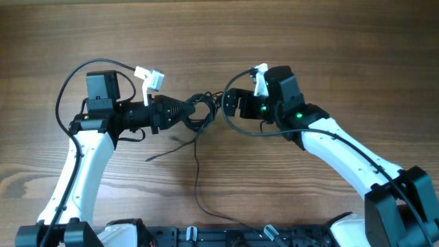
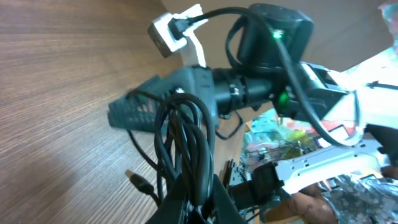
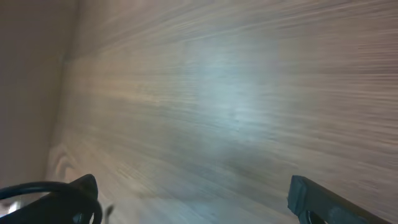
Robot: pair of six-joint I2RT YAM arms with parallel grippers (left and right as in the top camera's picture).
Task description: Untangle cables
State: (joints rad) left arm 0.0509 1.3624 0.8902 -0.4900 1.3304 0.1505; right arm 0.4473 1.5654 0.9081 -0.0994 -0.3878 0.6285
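Left pincer closed on the cables; right pincer, jaws wide apart; left arm and right arm angled inward, the 2 pincers facing at close range

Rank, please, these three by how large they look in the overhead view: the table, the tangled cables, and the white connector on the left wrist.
1. table
2. cables, bundle plus trailing tail
3. white connector

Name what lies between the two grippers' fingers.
The tangled cables: the overhead view shows their loops bunched between the left gripper, shut on them, and the open right gripper, with one strand trailing down onto the table.
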